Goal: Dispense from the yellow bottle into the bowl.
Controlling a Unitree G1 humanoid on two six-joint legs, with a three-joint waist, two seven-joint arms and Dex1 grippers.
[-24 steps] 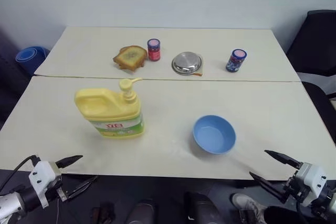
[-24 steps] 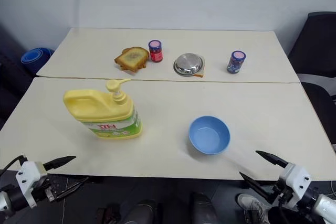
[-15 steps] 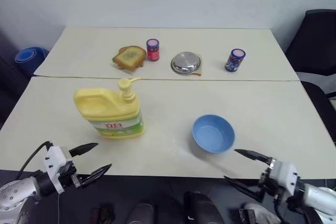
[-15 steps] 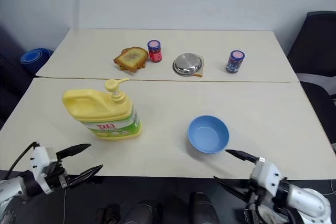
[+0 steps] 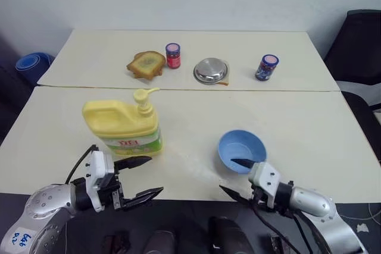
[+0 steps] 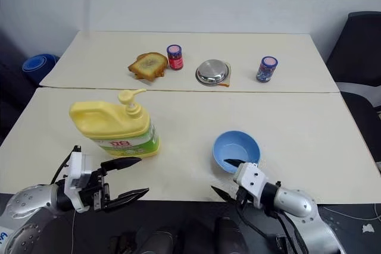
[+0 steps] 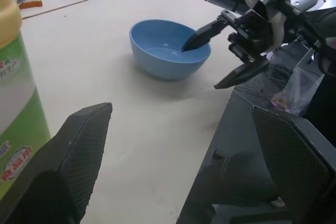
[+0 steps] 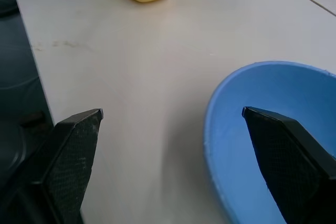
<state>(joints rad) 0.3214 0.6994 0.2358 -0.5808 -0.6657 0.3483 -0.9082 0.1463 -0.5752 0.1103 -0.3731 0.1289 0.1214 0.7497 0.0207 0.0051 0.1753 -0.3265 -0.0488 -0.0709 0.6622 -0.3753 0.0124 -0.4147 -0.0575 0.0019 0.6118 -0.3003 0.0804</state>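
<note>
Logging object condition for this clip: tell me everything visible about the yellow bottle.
The yellow bottle is a large pale-yellow jug, plastic by its look, with a moulded side handle on the robot's left and a yellow pump top whose spout points toward the robot's right. A green-and-white label with red lettering wraps its lower body. It stands upright on the near table, left of the blue bowl and apart from it. The open left end effector sits just short of it, not touching.
</note>
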